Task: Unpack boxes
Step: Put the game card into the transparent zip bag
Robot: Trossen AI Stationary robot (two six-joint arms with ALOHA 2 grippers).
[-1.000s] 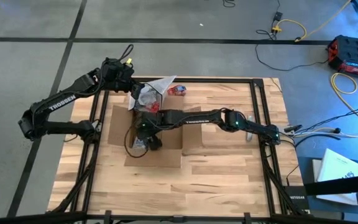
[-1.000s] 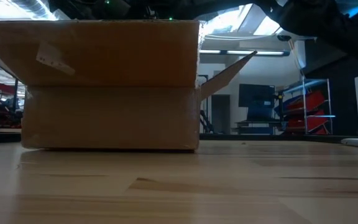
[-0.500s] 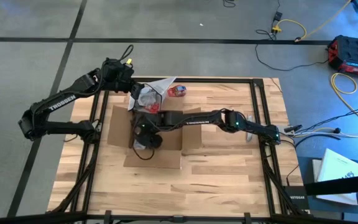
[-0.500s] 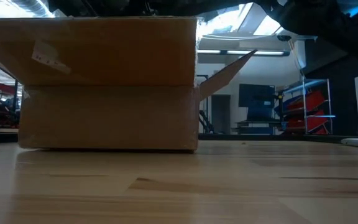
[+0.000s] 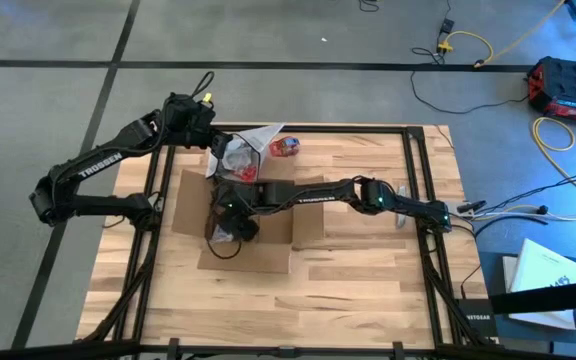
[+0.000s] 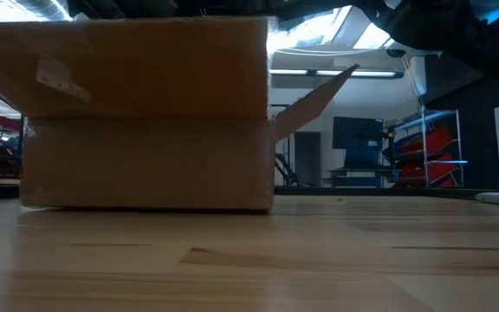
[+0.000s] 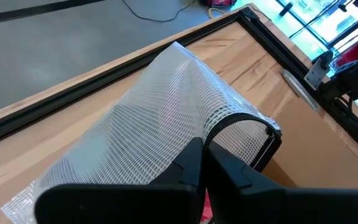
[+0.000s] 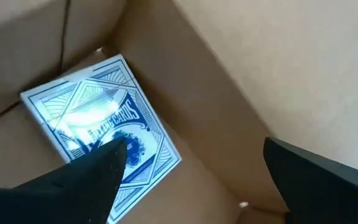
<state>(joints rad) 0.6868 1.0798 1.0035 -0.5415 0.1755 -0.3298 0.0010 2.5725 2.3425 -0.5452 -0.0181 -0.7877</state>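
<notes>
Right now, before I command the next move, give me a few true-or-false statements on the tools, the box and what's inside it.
1. The right tool is open inside the cardboard box. True.
2. A blue-patterned card pack lies on the box floor. True.
3. The right tool already grips the pack. False: its fingers stand apart, with one over the pack.
4. The left tool is open and empty. False: it is shut on the mesh bag.
5. The box is sealed shut. False: its flaps are open.
</notes>
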